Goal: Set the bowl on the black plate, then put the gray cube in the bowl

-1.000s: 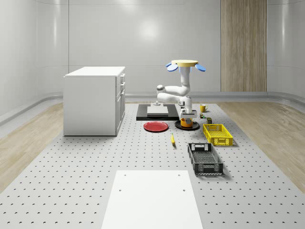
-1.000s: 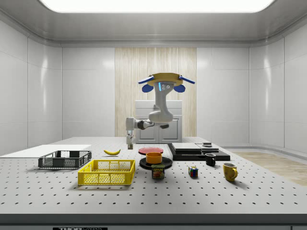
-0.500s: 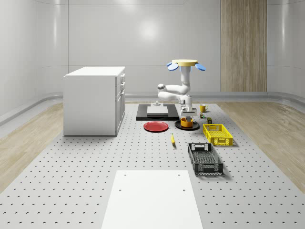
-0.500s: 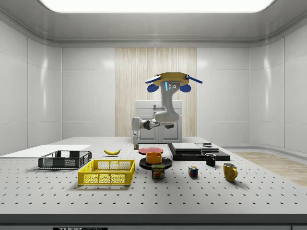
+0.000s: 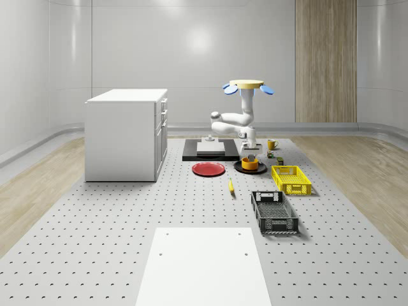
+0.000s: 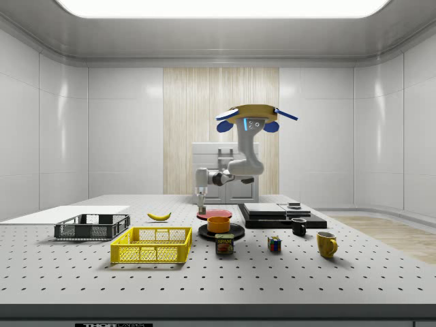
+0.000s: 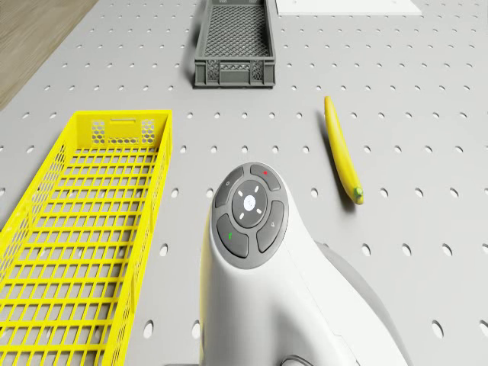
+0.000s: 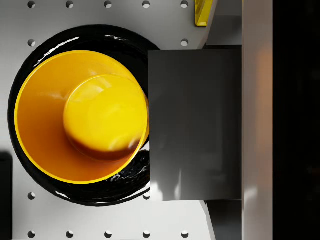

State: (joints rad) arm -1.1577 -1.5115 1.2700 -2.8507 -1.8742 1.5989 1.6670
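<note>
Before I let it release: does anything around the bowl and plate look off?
Nothing stands out. The orange bowl sits upright on the black plate, empty. The gray cube hangs in the gripper beside the bowl's rim, not yet centred over it.

We saw a glossy orange bowl [image 8: 80, 115] on a shiny black plate [image 8: 125, 185], both smooth. The gray cube [image 8: 195, 125] looked matt; the perforated tabletop [image 7: 427, 69] looked like dull metal.
</note>
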